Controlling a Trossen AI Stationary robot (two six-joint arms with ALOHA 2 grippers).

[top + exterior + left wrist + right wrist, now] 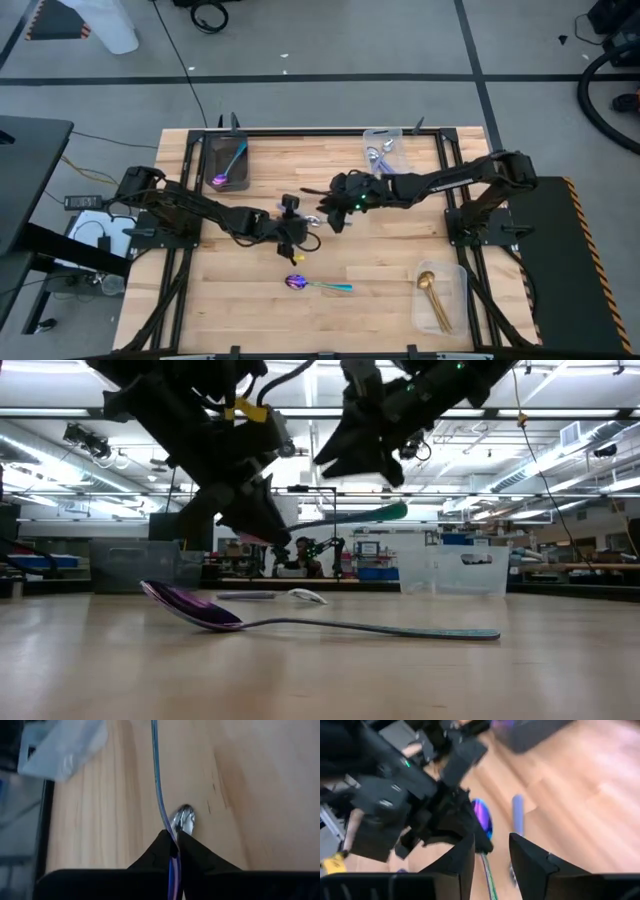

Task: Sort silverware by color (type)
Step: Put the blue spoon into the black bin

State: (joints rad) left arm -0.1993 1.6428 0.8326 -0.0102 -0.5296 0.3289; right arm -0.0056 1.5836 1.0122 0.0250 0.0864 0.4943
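Note:
My left gripper (296, 238) (174, 842) is shut on a purple-bowled, teal-handled spoon (370, 515) above the table's middle. My right gripper (335, 218) (490, 857) is open just right of it. Its fingers are above that spoon's handle, clear of it. A second purple and teal spoon (318, 286) (300, 622) lies on the table nearer the front edge, resting on its bowl and handle tip. A silver-bowled spoon with a lavender-blue handle (184, 817) (517, 812) lies on the wood under both grippers. My left gripper pinches the spoon between its two fingers where the purple bowl (482, 817) meets the handle (170, 832). The fingers slant down from the table's left. The spoon is lifted clear and roughly level, and its teal handle (385, 513) points toward my right gripper.
A dark tray (228, 165) at the far left holds a purple spoon. A clear bin (385, 150) at the far right holds silver spoons. Another clear bin (440, 295) at the near right holds gold spoons. Bare wood lies to the near left.

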